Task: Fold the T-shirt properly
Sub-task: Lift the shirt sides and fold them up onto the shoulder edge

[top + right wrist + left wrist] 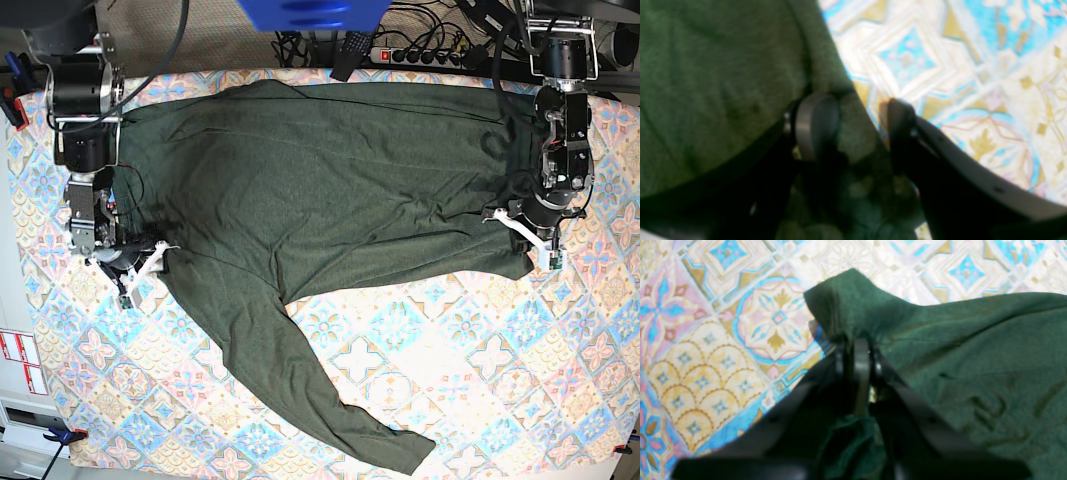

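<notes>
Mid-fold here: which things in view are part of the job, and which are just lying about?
Part of the job:
- T-shirt
- left gripper, shut on a bunch of the shirt's edge
- right gripper, open astride the shirt's other edge

Just there:
- patterned table cover
- power strip and cables behind the table

Blurred throughout in the right wrist view: T-shirt (723, 83) weave and right gripper (860, 110) fingertips soft-edged. Cut off at 9 and 12 o'clock there. Hidden in the left wrist view: fabric inside left gripper (858, 346). Too small from base: both grips.
</notes>
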You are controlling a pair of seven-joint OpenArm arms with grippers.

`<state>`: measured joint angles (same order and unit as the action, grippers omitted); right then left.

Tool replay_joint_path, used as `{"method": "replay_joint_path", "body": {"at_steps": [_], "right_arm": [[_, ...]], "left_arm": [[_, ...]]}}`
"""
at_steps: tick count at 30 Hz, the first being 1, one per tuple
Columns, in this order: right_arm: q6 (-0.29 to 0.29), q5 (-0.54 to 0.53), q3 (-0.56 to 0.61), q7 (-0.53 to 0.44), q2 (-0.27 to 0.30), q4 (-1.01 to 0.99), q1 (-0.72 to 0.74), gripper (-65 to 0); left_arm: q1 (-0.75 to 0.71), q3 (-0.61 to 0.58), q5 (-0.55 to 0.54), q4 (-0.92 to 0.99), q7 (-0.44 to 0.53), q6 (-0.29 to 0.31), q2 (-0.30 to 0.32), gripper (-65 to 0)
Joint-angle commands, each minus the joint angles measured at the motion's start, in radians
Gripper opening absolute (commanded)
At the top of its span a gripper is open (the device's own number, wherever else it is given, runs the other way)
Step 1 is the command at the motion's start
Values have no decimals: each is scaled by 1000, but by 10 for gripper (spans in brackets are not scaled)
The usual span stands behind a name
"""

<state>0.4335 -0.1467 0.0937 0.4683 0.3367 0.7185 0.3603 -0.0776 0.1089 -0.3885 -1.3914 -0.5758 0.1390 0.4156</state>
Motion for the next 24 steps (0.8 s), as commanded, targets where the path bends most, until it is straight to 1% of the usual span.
{"method": "replay_joint_path", "body": {"at_steps": [1,2,3,6,8,10,13,16,20,24], "right_arm": [[14,-4,1,34,9,5,6,-365],[14,-4,1,31,9,5,3,-374],[14,-4,1,31,9,5,3,-400],[15,-4,-1,30,9,5,3,-516],[17,-4,-5,28,9,5,3,-582],[17,-6,-12,28,9,6,3,-617],[17,-9,-13,28,12,25,3,-626],[17,-11,-13,36,11,131,-14,-632],[17,-12,-13,39,12,275,-85,-632],[17,-12,-13,102,12,402,-155,-635]], "left_arm": [[15,7,1,-18,23,-2,16,-650],[15,7,1,-18,23,-2,16,-650],[15,7,1,-18,23,-2,16,-650],[17,5,1,-18,23,-2,16,-650],[17,5,1,-18,23,-2,16,-650],[17,5,1,-18,23,-2,16,-650],[17,5,1,-18,23,-2,16,-650],[17,7,1,-18,26,-2,16,-650],[17,7,1,-18,27,-2,18,-650],[15,7,1,-18,27,-2,21,-650]]}}
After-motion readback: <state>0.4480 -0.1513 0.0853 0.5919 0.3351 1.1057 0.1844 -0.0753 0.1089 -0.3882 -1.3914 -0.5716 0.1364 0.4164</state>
